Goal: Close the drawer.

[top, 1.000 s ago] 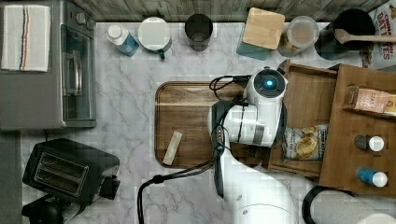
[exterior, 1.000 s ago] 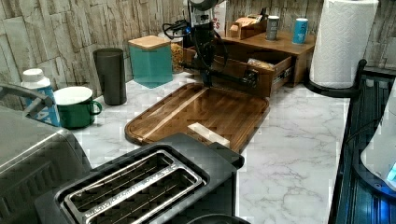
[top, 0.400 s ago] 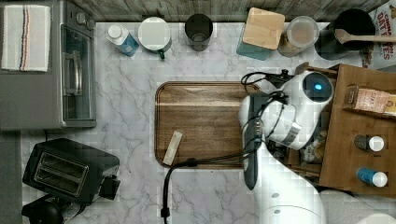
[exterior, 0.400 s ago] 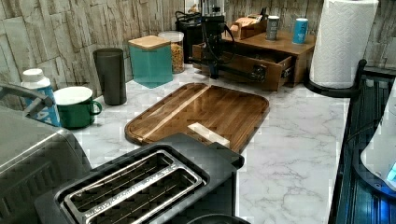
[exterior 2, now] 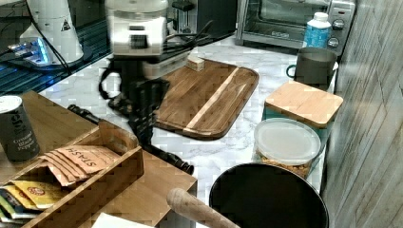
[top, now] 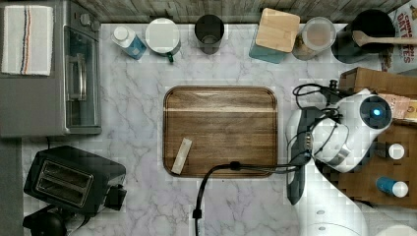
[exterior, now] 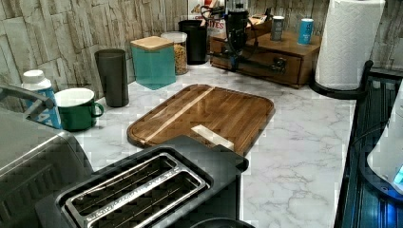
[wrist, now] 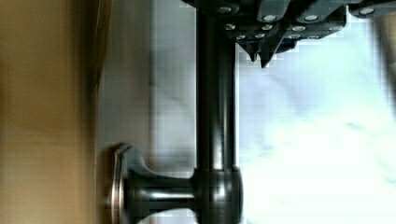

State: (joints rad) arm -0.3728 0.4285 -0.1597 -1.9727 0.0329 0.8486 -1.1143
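Observation:
The drawer (exterior: 268,61) sits pushed into its brown wooden cabinet (exterior: 285,45), its front about flush in the left view. A dark bar handle (exterior: 259,63) runs along the front. My gripper (exterior: 234,61) hangs straight down at the handle's end toward the left view's left. In the wrist view the shut fingertips (wrist: 254,55) lie just on the outer side of the handle bar (wrist: 215,107), with the drawer front (wrist: 46,116) behind it. The right view has the gripper (exterior 2: 145,135) low over the handle (exterior 2: 168,159). From above, the arm (top: 344,132) covers the drawer.
A dark wooden tray (top: 220,130) with a small pale block (top: 181,155) lies mid-counter, with a black cable (top: 216,172) at its edge. Canisters, a jar and cups line the back wall. A toaster (top: 74,179), an oven (top: 49,73) and a paper towel roll (exterior: 349,42) stand around.
The arm has moved toward the top view's right and the drawer went with it. One second ago it stood wide open with packets showing; now it is in the cabinet.

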